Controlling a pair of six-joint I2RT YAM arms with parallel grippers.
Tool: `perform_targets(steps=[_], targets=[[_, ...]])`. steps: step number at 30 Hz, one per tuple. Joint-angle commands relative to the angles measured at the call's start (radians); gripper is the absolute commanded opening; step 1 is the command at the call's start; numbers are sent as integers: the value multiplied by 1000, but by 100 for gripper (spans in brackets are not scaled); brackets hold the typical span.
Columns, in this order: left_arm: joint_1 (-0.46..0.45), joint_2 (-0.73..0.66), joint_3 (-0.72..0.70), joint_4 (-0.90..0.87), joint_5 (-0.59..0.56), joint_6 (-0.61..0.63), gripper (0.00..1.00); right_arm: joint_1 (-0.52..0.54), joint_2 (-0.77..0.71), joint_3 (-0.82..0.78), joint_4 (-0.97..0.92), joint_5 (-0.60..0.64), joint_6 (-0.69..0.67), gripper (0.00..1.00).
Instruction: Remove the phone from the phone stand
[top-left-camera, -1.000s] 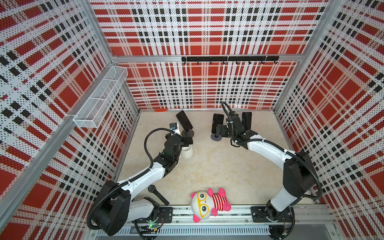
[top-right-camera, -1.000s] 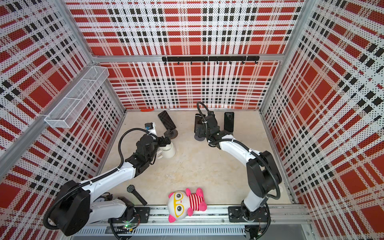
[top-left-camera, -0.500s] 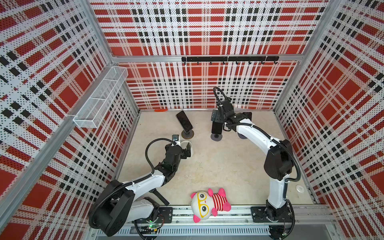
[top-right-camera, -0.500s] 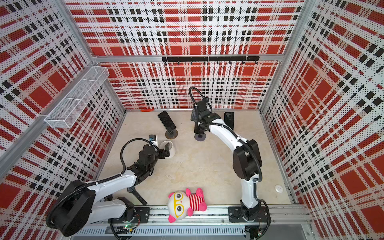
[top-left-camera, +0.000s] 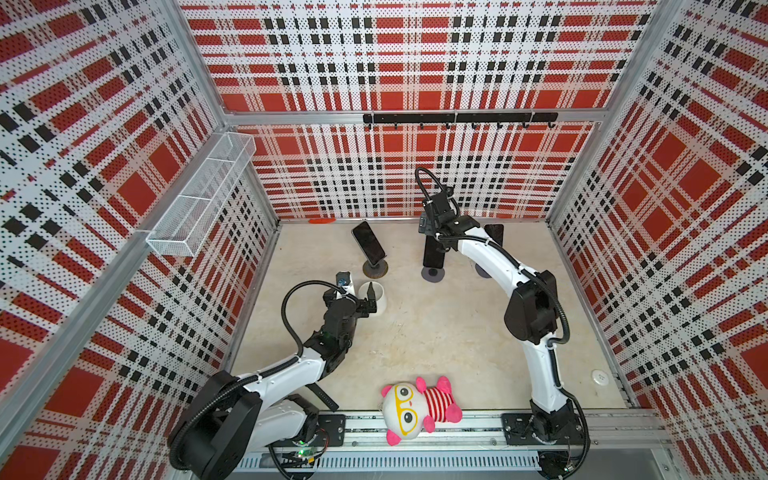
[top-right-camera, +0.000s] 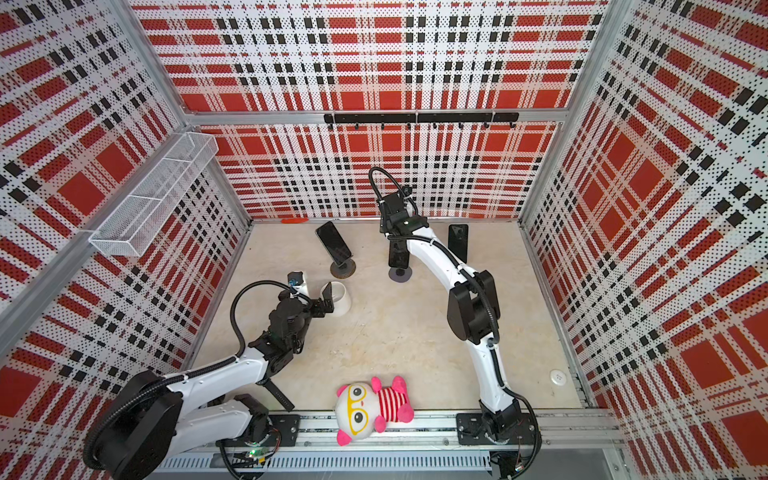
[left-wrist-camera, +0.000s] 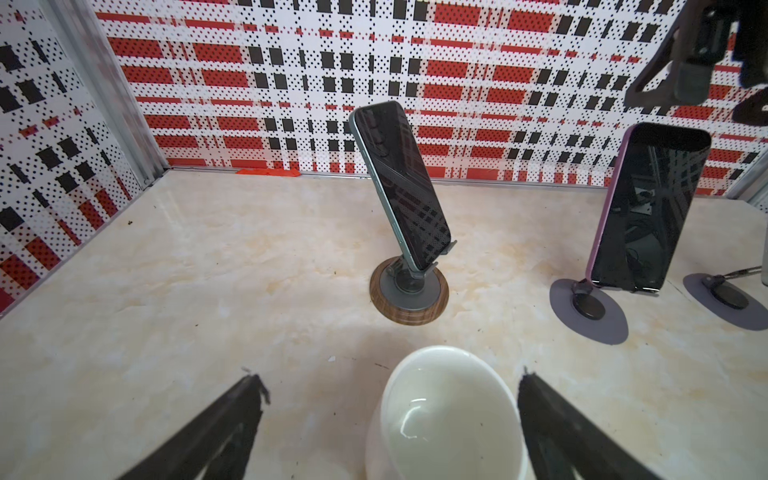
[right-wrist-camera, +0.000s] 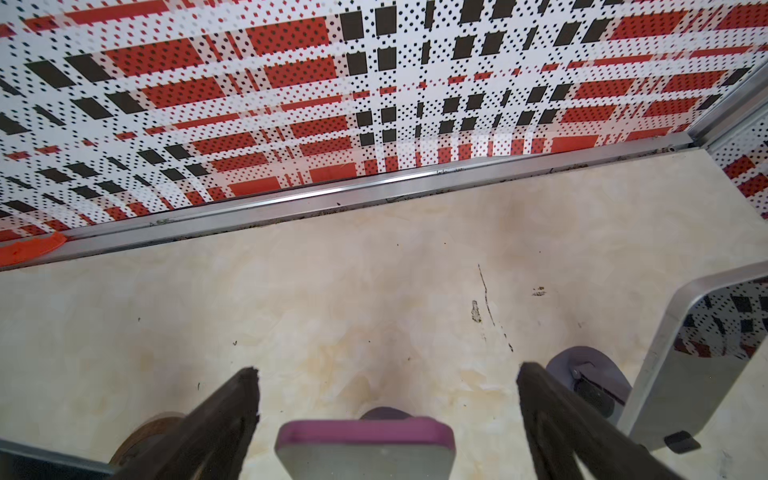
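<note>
Plainly the right arm is the one placed for the job: the right gripper (right-wrist-camera: 388, 374) hangs directly over the purple-cased phone (right-wrist-camera: 365, 440), which stands nearly upright on its phone stand (top-left-camera: 433, 274) at the back of the table (top-left-camera: 415, 332), between the green-edged phone (top-left-camera: 368, 245) and the silver-edged phone (top-left-camera: 493, 235). The phone's long axis runs up toward the tool, so its short top edge lies below and between the two fingers, closer to one than the other; they flank its width and touch nothing. The jaws are spread as wide as they go and hold nothing. A straight descent and a squeeze across the side edges looks like the coming step, followed by a lift along that axis. The left gripper (left-wrist-camera: 390, 382), also fully spread and empty, sits well short of the stands, with the white cup (left-wrist-camera: 449, 415) just ahead of it. Against a second ago, the right arm has moved mainly toward the back of the table to this overhead pose, and the left gripper has drawn back slightly.
</note>
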Motion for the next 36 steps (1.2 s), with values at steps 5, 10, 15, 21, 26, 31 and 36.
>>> perform_targets(steps=[5, 10, 15, 21, 26, 31, 36], targets=[[-6, 24, 5, 53, 7, -18, 98, 13, 61, 64, -92, 107, 57, 100], [-13, 34, 7, 62, 28, -33, 98, 13, 103, 92, -90, 92, 78, 99], [-18, 27, 7, 62, 37, -27, 98, 16, 133, 97, -34, 40, 55, 99], [-19, 30, 8, 61, 39, -26, 98, 17, 151, 103, -44, 35, 72, 95], [-21, 34, 10, 61, 34, -26, 98, 22, 132, 64, -42, 34, 91, 94], [-22, 44, 15, 61, 42, -22, 98, 22, 102, 21, -20, 23, 104, 91], [-28, 44, 19, 59, 49, -20, 98, 22, 91, -23, 5, 11, 116, 90]])
